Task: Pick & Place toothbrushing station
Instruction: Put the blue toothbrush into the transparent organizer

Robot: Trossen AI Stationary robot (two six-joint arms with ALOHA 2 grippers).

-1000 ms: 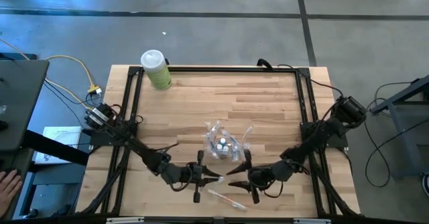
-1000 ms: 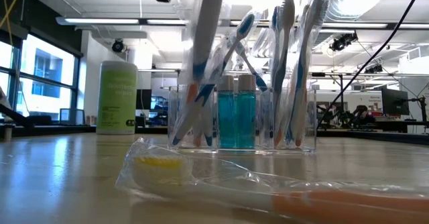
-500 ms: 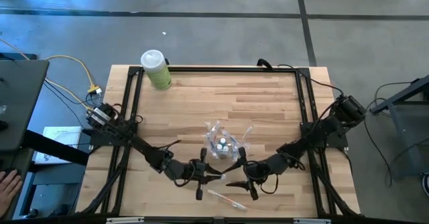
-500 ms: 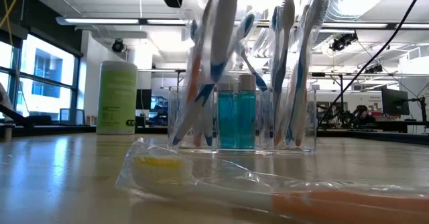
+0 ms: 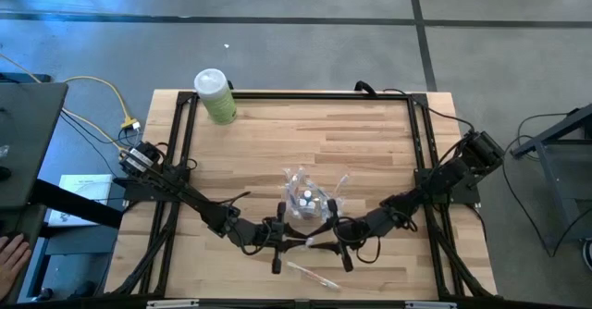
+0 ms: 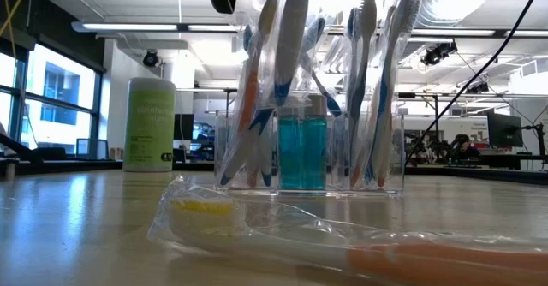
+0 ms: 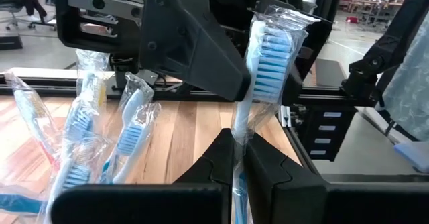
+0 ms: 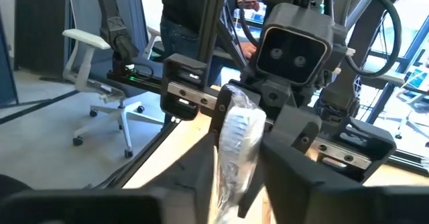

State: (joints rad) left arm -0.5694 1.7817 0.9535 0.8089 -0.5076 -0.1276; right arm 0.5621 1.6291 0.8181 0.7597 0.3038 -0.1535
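Observation:
The toothbrushing station (image 5: 306, 201) is a clear holder (image 6: 308, 153) with wrapped toothbrushes and blue tubes, standing on the wooden table. Just in front of it, a plastic-wrapped toothbrush (image 6: 288, 38) with blue bristles (image 7: 268, 56) stands upright in the air between my two grippers. My left gripper (image 5: 294, 243) comes from the left and is shut on it. My right gripper (image 5: 320, 243) comes from the right, and its fingers close on the brush's head end (image 8: 238, 140). A second wrapped toothbrush (image 5: 312, 274) lies flat near the front edge. My left gripper pinches the wrapped toothbrush's handle just below the head (image 7: 238, 142) between its two fingers. The fingers come level from the table's left and lie across the brush. The brush stands upright, head up, clear of the table. My right gripper has the brush's wrapped head end (image 8: 236, 150) between its two fingers (image 8: 291, 150), which come level from the table's right, across the brush. One finger (image 7: 201, 56) lies against the wrapper beside the bristles.
A pale green bottle with a white cap (image 5: 215, 96) stands at the far left corner. The loose toothbrush with yellow bristles (image 6: 201, 209) and an orange handle lies near the front edge. The black frame rails (image 5: 176, 152) run along the table's sides.
My right gripper has gone toward the table's left, up to my left gripper, and its fingers have narrowed onto the brush's head end. The held toothbrush has shifted a little to the right and stands more upright than before.

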